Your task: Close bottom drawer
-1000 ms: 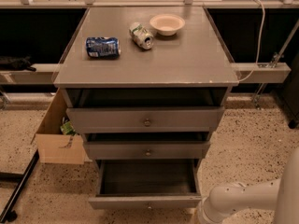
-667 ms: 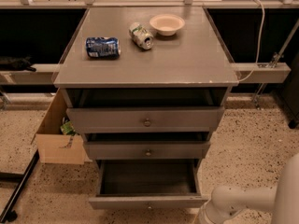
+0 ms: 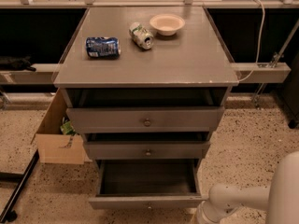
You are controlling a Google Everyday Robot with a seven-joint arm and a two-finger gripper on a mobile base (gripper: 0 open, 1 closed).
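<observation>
The bottom drawer (image 3: 145, 201) is the lowest of three grey drawers in the cabinet. It stands pulled far out, its dark inside (image 3: 147, 177) is empty, and its narrow front panel faces me near the lower edge of the view. My white arm (image 3: 233, 199) comes in from the bottom right, and its end drops out of view just right of the drawer's front corner. The gripper itself is below the frame and hidden.
The top drawer (image 3: 145, 119) and middle drawer (image 3: 146, 150) are each slightly open. On the cabinet top (image 3: 187, 59) lie a blue can (image 3: 102, 46), a green-white can (image 3: 141, 35) and a cream bowl (image 3: 167, 24). A cardboard box (image 3: 58, 136) stands on the floor at the left.
My arm has sunk a little lower at the bottom edge. The bottom drawer stands as far out as before.
</observation>
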